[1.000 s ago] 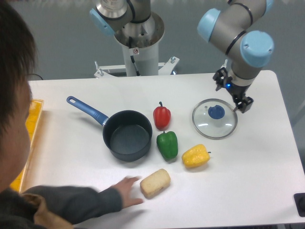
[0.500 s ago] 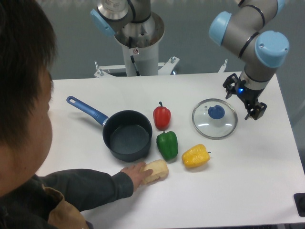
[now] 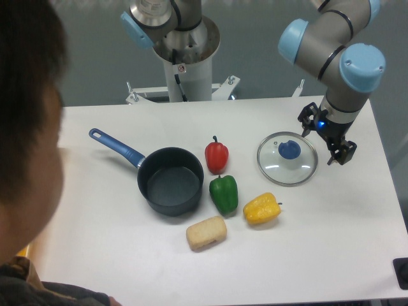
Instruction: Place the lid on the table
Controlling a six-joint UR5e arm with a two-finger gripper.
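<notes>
While the lid (image 3: 287,159) is lying flat on the white table (image 3: 331,229), knob facing up and right of the red pepper (image 3: 217,155), the gripper (image 3: 327,136) is hanging just beside its right rim. Its fingers are standing apart, holding nothing.

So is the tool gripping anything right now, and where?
Nothing. The tool hangs open, empty, beside the round clear glass lid, which lies flat on the white table.
</notes>
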